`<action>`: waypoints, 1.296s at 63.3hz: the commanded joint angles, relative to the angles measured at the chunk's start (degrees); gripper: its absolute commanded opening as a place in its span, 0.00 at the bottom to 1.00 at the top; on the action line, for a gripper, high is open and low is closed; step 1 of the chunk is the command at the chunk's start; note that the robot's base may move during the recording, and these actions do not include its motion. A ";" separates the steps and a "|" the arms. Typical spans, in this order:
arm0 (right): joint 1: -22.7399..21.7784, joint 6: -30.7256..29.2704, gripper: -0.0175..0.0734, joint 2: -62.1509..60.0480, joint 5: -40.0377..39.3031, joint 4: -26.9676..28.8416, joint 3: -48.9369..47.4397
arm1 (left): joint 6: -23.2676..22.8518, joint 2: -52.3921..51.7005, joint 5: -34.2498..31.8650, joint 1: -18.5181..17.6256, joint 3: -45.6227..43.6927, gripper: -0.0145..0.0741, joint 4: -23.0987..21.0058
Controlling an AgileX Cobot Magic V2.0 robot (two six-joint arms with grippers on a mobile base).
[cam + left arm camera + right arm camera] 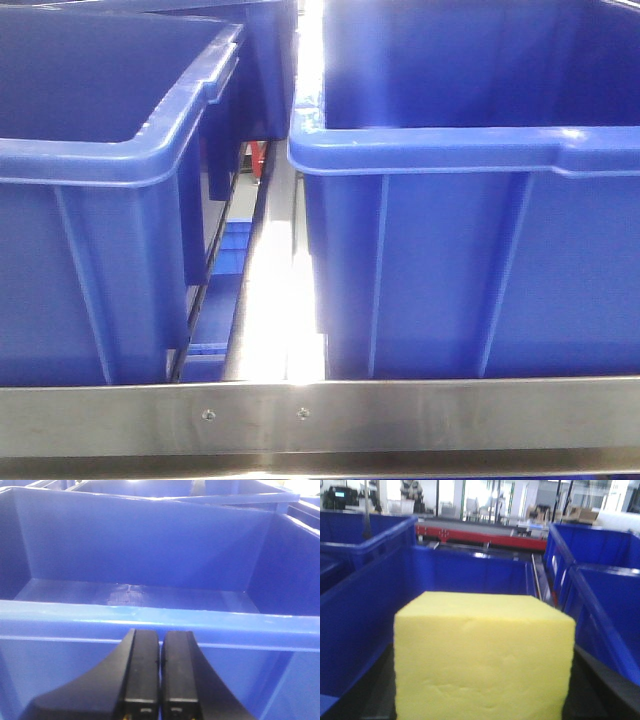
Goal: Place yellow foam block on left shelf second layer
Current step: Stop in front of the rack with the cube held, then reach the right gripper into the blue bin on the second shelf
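— So, what is seen at the left of the front view?

— Two blue bins are seen: the left blue bin fills the left half, the right blue bin the right half, with a bright gap between them. A steel rail is crossed along the bottom edge of the frame.

— And the left hand?

— In the left wrist view, the left hand is shown at the bottom centre, its two black fingers pressed together with nothing between them. Behind it a blue bin's near rim is seen, and the bin floor beyond.

— Where is the yellow foam block found?

— In the right wrist view, the yellow foam block fills the lower centre of the frame, close to the camera, with blue bin walls on either side. The right hand's dark fingers are seen in that frame on either side of the block, clamped on it.
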 commanded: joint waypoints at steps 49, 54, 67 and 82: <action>5.41 -0.29 0.51 74.71 2.50 0.90 -41.03 | -0.22 -0.78 -5.02 -0.15 1.58 0.32 -0.42; 6.33 -0.29 0.51 79.01 2.46 0.60 -41.93 | -0.22 -0.78 -5.02 -0.15 1.58 0.32 -0.42; 6.53 -0.29 0.51 87.48 -0.81 0.15 -42.04 | -0.22 -0.78 -5.02 -0.15 1.58 0.32 -0.42; 6.46 -0.29 0.51 92.88 -2.62 -0.01 -42.04 | -0.22 -0.78 -5.02 -0.15 1.58 0.32 -0.42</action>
